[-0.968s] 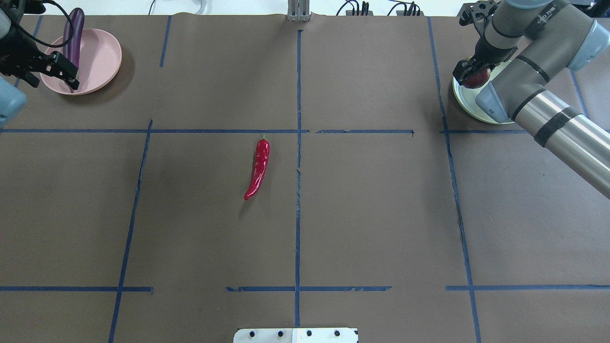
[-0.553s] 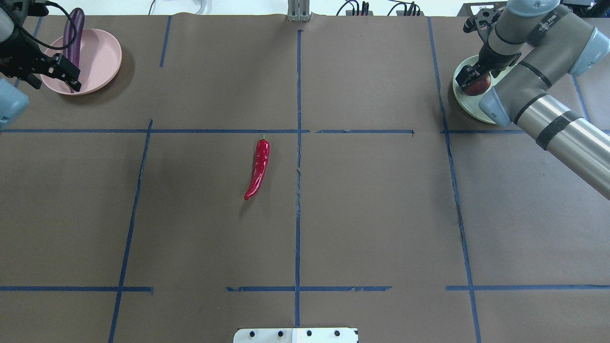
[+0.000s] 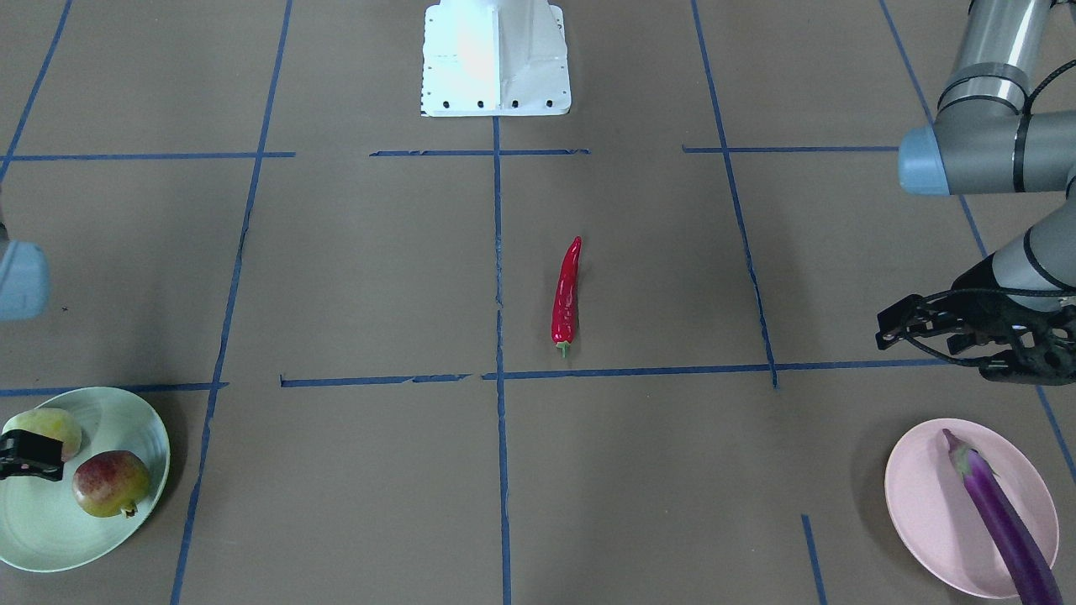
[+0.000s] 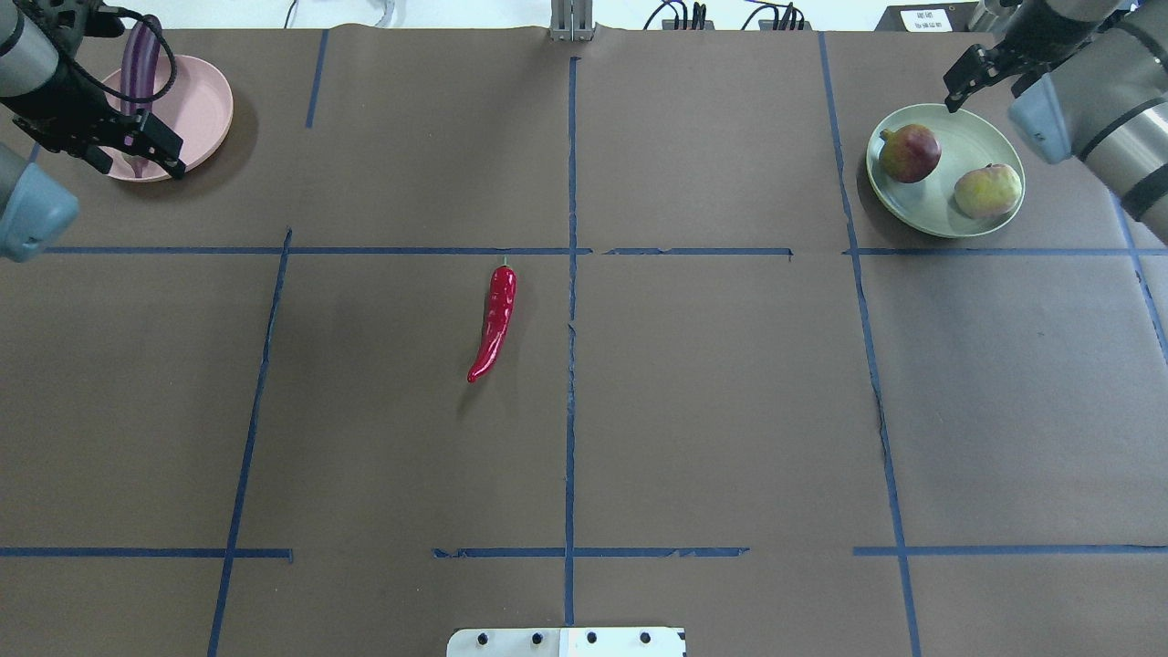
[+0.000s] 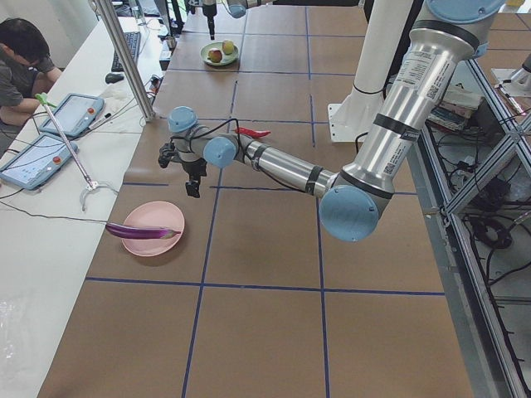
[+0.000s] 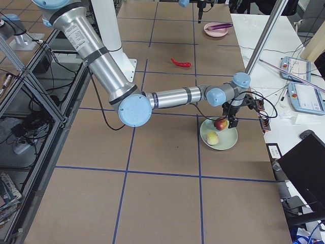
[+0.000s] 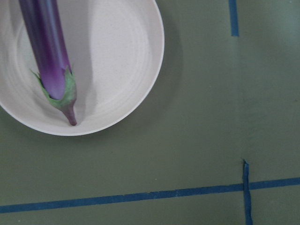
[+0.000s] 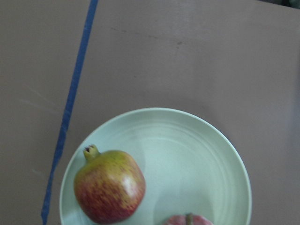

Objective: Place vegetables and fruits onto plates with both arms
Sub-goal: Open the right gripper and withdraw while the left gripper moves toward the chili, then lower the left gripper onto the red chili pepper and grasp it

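Starting far left: black two-finger left tool (image 4: pixel 153 153) hanging in the air just by the robot-side edge of the shallow pale pink round plate (image 4: pixel 196 109), fingers spread wide, gripping nothing. Already lying in that plate: a long glossy purple eggplant (image 4: pixel 139 73), far end poking out past the rim.

Middle of the brown paper-covered table (image 4: pixel 730 411): slim red chili pepper (image 4: pixel 494 321) with a green stem, flat on the surface. Well apart from both plates, just left of the centre blue tape line (image 4: pixel 570 411), stem end pointing away from the robot. Pretty clearly the last thing waiting for a plate.

Over on the right: shallow pale mint green round plate (image 4: pixel 958 137) holding a round red-yellow pomegranate (image 4: pixel 910 153) and a pale green-and-pink flattish peach (image 4: pixel 987 190) side by side. Black right tool (image 4: pixel 981 80) raised above that plate, also spread and empty. Fruit side done, by the look of things.

So, next job probably the chili, and probably one for the left arm, given the vegetable plate on that side. Tips:
- Drop really low, since so thin.
- Turn the wrist to bring the fingers across the narrow width, not along the length.
- Aim for the thicker half near the stem.
- Squeeze gently: glossy and curved, so likely to roll or squirt out.
- Set down in the bare half of the pink plate, clear of the eggplant, to avoid nudging that overhanging end off the rim.
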{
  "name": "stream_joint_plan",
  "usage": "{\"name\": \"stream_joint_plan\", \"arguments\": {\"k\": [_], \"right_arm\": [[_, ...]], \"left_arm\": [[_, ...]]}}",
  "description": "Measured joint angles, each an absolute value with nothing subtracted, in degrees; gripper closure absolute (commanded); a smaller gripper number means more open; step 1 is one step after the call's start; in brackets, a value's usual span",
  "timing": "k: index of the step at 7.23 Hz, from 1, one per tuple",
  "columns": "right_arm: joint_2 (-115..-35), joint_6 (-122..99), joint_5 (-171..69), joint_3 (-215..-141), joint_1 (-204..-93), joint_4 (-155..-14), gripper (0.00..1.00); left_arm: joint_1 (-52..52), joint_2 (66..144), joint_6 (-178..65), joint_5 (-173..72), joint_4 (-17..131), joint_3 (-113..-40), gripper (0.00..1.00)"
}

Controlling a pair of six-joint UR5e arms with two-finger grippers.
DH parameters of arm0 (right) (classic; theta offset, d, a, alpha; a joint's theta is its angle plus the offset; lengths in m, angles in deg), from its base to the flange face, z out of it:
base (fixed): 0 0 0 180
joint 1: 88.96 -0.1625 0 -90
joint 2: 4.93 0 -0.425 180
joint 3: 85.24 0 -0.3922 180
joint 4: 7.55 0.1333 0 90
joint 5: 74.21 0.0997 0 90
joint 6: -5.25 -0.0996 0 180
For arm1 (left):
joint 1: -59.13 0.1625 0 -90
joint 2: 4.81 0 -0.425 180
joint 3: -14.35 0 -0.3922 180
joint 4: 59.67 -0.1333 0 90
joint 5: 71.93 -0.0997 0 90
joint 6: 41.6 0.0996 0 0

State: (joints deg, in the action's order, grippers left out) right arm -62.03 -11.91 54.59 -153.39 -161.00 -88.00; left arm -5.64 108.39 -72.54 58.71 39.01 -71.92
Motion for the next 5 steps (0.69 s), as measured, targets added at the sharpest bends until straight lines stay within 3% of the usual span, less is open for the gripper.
{"name": "stream_joint_plan", "arguments": {"k": [3,5], "right_arm": [[-80.05,-6.87,55.82,-173.56,-166.19,-95.41,0.0],[-93.45,-0.09,56.22,-182.65,-169.91,-96.2,0.0]], "left_arm": [[2.71,112.21,-82.25,58.25,41.23,-73.11,0.0],[8.52,117.1,-91.16,57.27,41.31,-72.97,0.0]]}}
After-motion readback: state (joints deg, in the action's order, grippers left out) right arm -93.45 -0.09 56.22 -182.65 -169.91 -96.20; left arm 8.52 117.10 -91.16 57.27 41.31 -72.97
